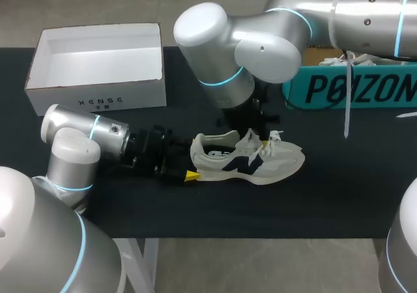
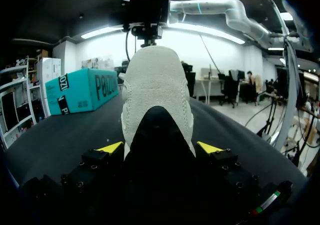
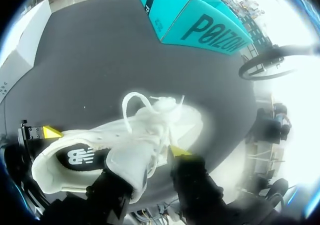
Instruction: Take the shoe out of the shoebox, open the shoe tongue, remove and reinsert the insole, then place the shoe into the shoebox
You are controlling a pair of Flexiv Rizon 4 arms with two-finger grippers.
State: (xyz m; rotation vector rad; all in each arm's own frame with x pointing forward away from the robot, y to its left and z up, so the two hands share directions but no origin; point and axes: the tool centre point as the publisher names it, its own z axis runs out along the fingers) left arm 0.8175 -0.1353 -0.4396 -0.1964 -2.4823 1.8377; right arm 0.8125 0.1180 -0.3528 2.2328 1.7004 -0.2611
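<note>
My left tool is clamped on the shoe at its heel, on the bench near the white box, so I should lift the tongue slowly with my right tool, whose grip I cannot tell.

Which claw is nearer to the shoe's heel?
Left. The left claw clamps the heel from both sides; the right claw is at the tongue, farther forward.

One shoe out of its box, two boxes
</note>
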